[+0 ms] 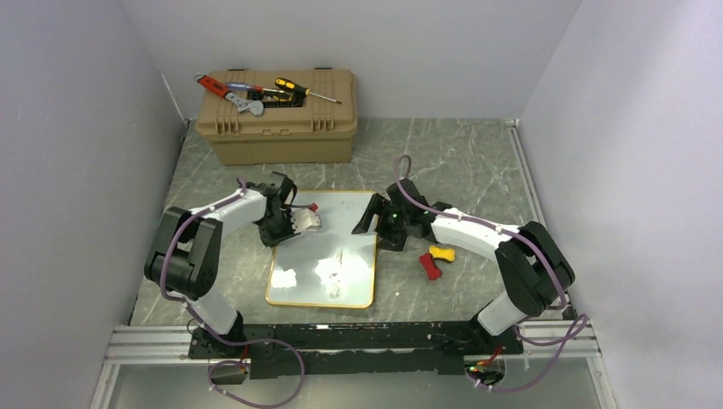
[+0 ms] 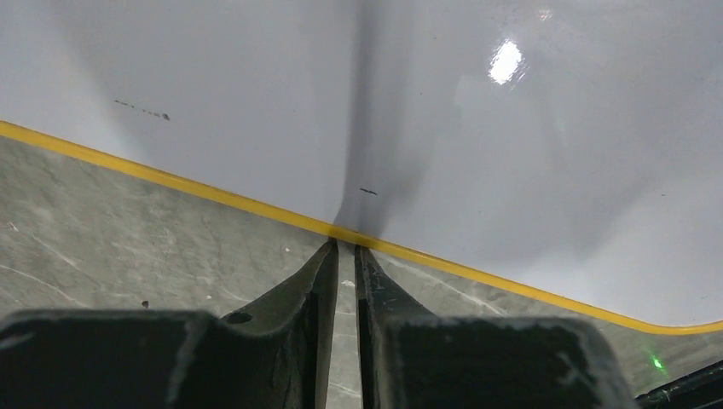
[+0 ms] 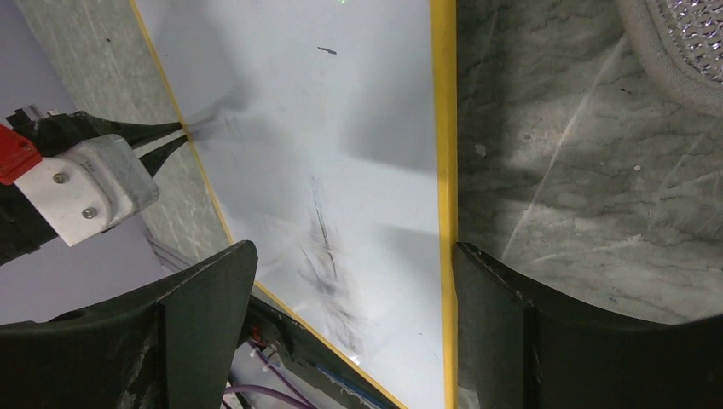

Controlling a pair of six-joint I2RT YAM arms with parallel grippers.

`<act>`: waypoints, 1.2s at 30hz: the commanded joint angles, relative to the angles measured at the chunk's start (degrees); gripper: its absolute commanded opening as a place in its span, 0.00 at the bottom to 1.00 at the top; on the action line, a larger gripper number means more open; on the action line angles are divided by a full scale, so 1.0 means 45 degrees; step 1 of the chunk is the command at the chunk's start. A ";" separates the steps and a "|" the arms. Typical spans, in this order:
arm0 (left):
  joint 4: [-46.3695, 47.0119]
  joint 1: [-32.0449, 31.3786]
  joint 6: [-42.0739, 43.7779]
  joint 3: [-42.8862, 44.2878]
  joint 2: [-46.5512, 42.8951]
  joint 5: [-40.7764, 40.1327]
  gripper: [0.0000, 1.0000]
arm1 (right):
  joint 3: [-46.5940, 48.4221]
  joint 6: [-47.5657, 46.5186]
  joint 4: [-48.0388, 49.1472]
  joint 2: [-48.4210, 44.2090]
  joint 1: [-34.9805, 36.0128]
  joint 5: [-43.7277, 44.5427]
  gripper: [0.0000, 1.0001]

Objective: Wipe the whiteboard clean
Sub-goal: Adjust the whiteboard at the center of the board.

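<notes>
The whiteboard (image 1: 341, 234) lies flat in the middle of the table, white and glossy with a thin yellow frame. Grey-black smears (image 3: 324, 256) streak its surface, and small dark specks (image 2: 141, 109) sit near its left edge. My left gripper (image 1: 278, 237) is at that left edge, its tips (image 2: 345, 247) touching the frame; the jaws are shut to a thin slit with only table showing through. From the right wrist view its fingers (image 3: 162, 132) taper to the frame. My right gripper (image 1: 375, 234) hovers wide open over the right edge (image 3: 443, 170), holding nothing.
A tan toolbox (image 1: 277, 115) with screwdrivers and a wrench on its lid stands at the back left. A red piece (image 1: 430, 266) and a yellow piece (image 1: 442, 253) lie just right of the board. A beige, mesh-faced thing (image 3: 682, 43) shows beside the right gripper.
</notes>
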 commanded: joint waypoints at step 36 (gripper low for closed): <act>0.1766 -0.2326 -0.1540 0.0407 0.2033 0.1709 0.15 | -0.1092 -0.3674 -0.0093 -0.0495 -0.1349 0.1519 0.88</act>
